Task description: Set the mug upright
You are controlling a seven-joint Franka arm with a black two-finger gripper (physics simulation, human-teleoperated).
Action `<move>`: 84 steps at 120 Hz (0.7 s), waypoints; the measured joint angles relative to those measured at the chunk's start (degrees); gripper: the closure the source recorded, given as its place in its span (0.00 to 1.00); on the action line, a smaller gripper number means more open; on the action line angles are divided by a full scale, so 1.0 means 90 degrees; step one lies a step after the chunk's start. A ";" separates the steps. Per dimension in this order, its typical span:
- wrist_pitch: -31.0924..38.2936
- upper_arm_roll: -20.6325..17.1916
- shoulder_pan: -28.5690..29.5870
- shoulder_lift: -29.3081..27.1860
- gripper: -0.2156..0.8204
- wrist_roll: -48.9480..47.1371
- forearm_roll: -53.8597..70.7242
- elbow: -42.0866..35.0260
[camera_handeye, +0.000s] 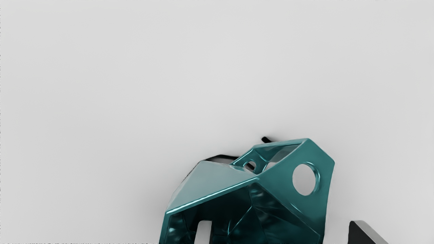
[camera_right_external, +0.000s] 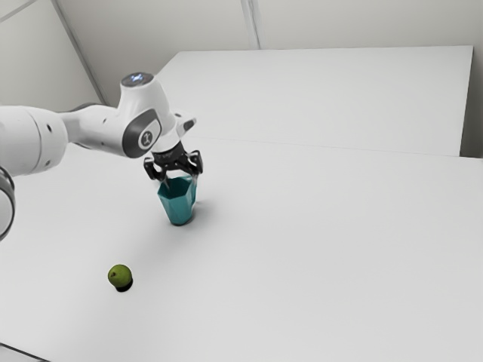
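In the exterior view, my gripper (camera_right_external: 182,180) points down at the top of the teal faceted mug (camera_right_external: 178,204). The mug's mouth faces up toward the hand and its narrower base is at the table; whether it leans slightly I cannot tell. In the wrist view, my gripper (camera_handeye: 284,232) stands open with its fingers wide apart. One fingertip (camera_handeye: 203,234) shows over the dark mouth of the mug (camera_handeye: 217,186); the other is outside, past the side with the round-holed handle (camera_handeye: 322,169), and a gap separates it from the mug.
A small green round fruit (camera_right_external: 119,275) lies on the white table (camera_right_external: 302,249), nearer the exterior view's bottom left than the mug. Pale walls stand behind the table. The arm reaches in from the exterior view's left.
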 joint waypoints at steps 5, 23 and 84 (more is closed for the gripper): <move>-0.0017 -0.0024 -0.0005 -0.0054 0.36 -0.0022 0.0022 0.0000; -0.0214 -0.0041 -0.0174 -0.0346 0.28 -0.0078 0.0054 0.0044; -0.2164 -0.0026 -0.0657 -0.1467 0.22 0.0457 0.0058 0.0745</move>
